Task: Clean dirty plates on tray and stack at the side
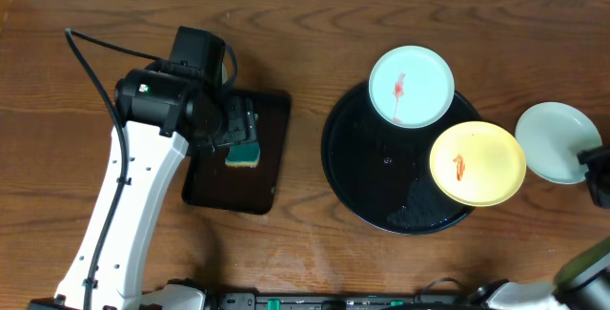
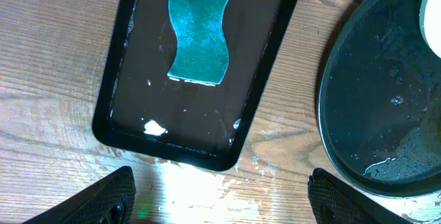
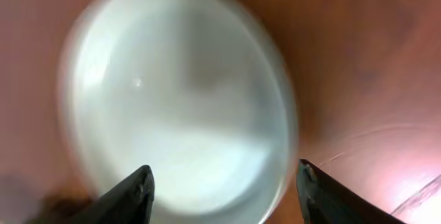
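Holding left fingers wide apart over the rectangular tray, showing the whole teal sponge inside it only through the wrist view. Hanging right fingers equally parted, clamping nothing, over a blurred pale plate. Placing that plate only from overhead: on the table just right of the round tray, near a streaked mint plate and a streaked yellow plate lying on it.

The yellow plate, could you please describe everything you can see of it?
The yellow plate is small, round, pale yellow and smooth, with a shallow raised rim and an orange-red streak near its middle. It sits face up on the right part of the round black tray, overhanging its rim, beside the streaked mint plate.
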You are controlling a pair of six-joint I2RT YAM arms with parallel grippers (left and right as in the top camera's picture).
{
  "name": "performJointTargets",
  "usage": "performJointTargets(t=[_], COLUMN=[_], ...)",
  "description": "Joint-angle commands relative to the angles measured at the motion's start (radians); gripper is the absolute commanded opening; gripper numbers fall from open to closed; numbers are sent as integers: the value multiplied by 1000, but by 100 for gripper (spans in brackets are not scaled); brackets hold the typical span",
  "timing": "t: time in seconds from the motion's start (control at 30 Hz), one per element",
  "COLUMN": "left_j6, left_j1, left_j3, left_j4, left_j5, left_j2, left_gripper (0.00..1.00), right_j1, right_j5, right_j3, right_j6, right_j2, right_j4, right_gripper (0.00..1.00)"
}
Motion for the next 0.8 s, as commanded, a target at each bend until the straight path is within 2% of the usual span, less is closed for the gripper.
performJointTargets(t=[0.0,0.13,0.27,0.37,0.47,0.6,0.77], left_j6=[13,13,13,13,13,13,13], left_j1=[1,1,1,1,1,1,1], left_j3=[2,2,2,2,2,2,2], left_j4=[-3,-4,-4,-4,-3,-3,-4], left_j5=[-16,-16,-16,-16,-16,-16,-16], left_j2=[-6,-5,-5,-6,-6,-6,-5], left_gripper=[81,80,81,81,81,80,81], right_j1=[68,193,351,439,501,510,510], right_j5=[-155,-91,233,427,476,480,445], right_j3=[8,7,4,-16,-79,-119,-145], right_j6=[-72,-128,-155,-154,-154,-135,-100], right_j2=[-168,-277,-305,-285,-252,-220,-166], right_j4=[-64,-199,-336,-360,-319,-261,-233], right_gripper=[58,55,55,53,52,48,30])
